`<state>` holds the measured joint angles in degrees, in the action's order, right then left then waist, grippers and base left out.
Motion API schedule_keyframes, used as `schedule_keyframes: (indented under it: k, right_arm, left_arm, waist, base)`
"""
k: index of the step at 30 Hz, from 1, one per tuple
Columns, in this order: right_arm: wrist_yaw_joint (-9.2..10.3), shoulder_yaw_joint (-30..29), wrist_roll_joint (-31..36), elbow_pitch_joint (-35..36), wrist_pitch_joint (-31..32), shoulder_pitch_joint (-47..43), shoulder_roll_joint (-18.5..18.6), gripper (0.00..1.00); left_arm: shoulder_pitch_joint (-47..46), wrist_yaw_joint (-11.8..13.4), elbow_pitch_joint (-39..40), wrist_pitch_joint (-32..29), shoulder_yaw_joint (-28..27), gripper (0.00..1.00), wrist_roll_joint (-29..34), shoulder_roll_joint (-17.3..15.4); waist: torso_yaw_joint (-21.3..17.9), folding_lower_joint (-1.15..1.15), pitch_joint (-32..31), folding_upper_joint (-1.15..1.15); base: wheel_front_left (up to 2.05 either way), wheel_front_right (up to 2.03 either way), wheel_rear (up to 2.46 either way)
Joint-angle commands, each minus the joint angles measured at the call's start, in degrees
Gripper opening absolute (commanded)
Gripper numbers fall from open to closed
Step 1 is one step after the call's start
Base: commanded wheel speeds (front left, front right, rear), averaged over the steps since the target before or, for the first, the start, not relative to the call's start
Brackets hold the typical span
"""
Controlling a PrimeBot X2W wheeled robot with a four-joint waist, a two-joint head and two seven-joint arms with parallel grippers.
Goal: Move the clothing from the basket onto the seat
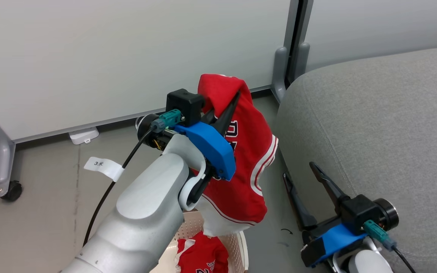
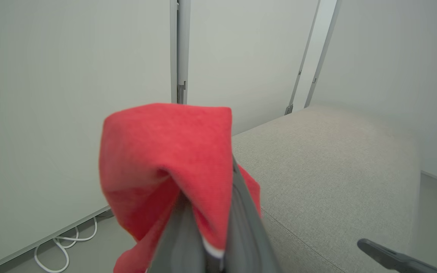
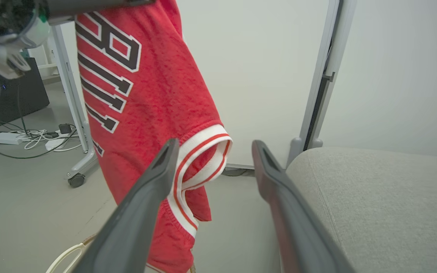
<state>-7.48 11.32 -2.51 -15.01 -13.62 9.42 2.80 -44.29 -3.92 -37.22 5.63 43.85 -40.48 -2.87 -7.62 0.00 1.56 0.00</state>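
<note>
My left gripper [image 1: 235, 96] is shut on a red piece of clothing [image 1: 250, 159] with white-and-red trim and black-and-white lettering, held up so it hangs above the basket [image 1: 241, 242]. In the left wrist view the red clothing [image 2: 165, 151] bunches over the shut left gripper [image 2: 212, 212]. Another red garment [image 1: 203, 256] lies in the cream basket. The grey seat [image 1: 374, 113] is to the right. My right gripper [image 1: 298, 169] stands open and empty beside the seat's edge. From the right wrist, the open right gripper [image 3: 214, 143] points at the hanging clothing [image 3: 146, 94] with the seat [image 3: 374, 197] at right.
White partition panels stand behind, on grey feet with a castor [image 1: 11, 189]. A black cable with a white label [image 1: 102, 167] runs from my left wrist. Cables and a power strip [image 3: 6, 138] lie on the floor past the panel leg [image 3: 78, 151].
</note>
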Motion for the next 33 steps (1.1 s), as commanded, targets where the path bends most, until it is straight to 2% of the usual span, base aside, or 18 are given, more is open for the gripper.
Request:
schedule_keyframes:
  k: [1, 10, 20, 33]
  right_arm:
    - [-0.03, 1.0, -0.1, -0.3, 0.9, 1.0, 0.2, 1.0]
    - [-0.03, 6.9, -2.6, -4.6, 5.3, 5.4, 0.2, 1.0]
    - [-0.03, 15.9, -5.4, -10.4, 5.4, 13.0, 0.2, 1.0]
    - [-0.03, 17.0, -10.8, -16.6, 2.5, 16.5, 0.2, 1.0]
  left_arm:
    - [-1.1, 0.4, -0.3, 0.5, 0.6, 0.0, -0.4, 0.0]
    - [-1.9, 0.8, -1.0, 1.2, 2.7, 0.0, -2.5, 0.0]
    - [-2.7, 1.5, -1.5, 1.9, 5.2, 0.0, -4.6, 0.0]
    - [-4.0, 2.7, -0.9, 2.2, 8.3, 0.0, -8.0, 0.0]
  waist:
    - [0.1, 0.0, 0.2, 0.0]
    - [0.8, 0.0, 1.1, 0.0]
    - [1.4, 0.0, 1.1, 0.0]
    - [2.9, 0.0, 1.2, 0.0]
  base:
    - [0.0, 0.0, 0.0]
    - [0.0, 0.0, 0.0]
    - [0.0, 0.0, 0.0]
    - [0.0, 0.0, 0.0]
